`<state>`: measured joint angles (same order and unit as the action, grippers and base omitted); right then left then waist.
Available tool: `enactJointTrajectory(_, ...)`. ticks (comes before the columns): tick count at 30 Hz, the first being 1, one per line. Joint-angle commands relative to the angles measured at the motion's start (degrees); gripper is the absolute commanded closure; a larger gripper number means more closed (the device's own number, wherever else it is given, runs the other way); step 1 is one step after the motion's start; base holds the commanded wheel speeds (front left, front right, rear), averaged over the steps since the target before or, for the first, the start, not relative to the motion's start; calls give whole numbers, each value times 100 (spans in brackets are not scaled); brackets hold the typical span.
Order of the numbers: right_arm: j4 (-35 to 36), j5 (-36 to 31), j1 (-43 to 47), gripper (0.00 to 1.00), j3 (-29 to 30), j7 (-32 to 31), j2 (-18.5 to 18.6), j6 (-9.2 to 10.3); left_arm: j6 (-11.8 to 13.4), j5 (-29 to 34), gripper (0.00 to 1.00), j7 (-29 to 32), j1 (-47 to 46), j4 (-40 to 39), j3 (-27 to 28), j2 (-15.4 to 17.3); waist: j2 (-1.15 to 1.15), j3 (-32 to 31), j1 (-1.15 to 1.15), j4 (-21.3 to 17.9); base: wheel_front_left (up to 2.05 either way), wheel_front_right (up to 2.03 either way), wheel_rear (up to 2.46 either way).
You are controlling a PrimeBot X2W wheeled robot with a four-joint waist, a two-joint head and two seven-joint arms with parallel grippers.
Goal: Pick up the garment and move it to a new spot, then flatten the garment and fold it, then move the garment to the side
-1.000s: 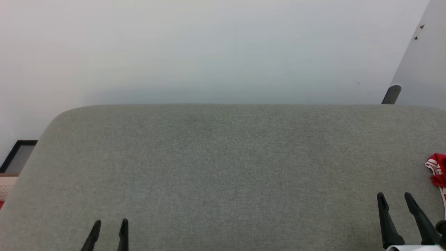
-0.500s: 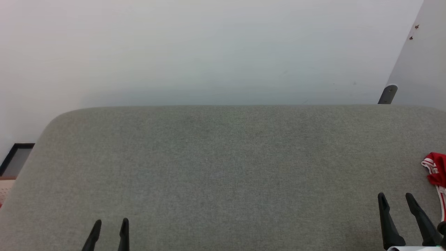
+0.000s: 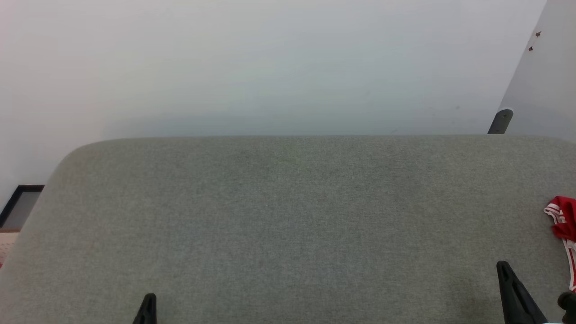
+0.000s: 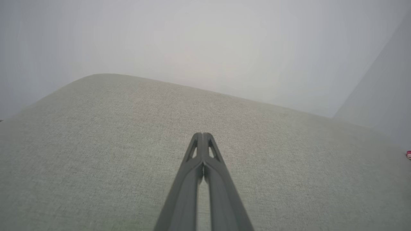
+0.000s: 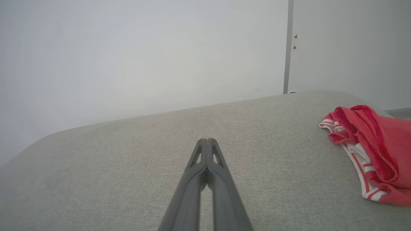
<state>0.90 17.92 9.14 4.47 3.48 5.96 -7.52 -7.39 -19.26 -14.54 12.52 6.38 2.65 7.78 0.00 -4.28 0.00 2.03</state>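
**Both claws together, shirt at the right edge**

Head view: left claw (image 3: 147, 303) and right claw (image 3: 506, 272) are low over the grey cushion (image 3: 288, 216). The shirt (image 3: 563, 220) lies crumpled at the far right.
Wrist views: both claws are pressed together and hold nothing.

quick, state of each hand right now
left hand: closed, holding nothing
right hand: closed, holding nothing, away from the garment

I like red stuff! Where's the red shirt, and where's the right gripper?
red shirt (image 5: 379, 141), right wrist view, on its bunched red cloth.
right gripper (image 5: 208, 140), right wrist view, at its shut fingertips.
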Motion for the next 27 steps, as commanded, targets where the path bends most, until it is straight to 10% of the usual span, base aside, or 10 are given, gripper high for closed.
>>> enactJointTrajectory(1, 30, 276, -100, 100, 19, -24, 6, 0, -2, -282, 100, 65, -120, -62, 34, 27, 0, 7, 0, -3, 0, 0, 0)
enactJointTrajectory(27, -456, 2622, -587, 100, 81, -341, -96, 1, -5, -2597, 100, 721, -713, 204, 139, -125, 0, 101, 0, -46, 0, 0, 0)
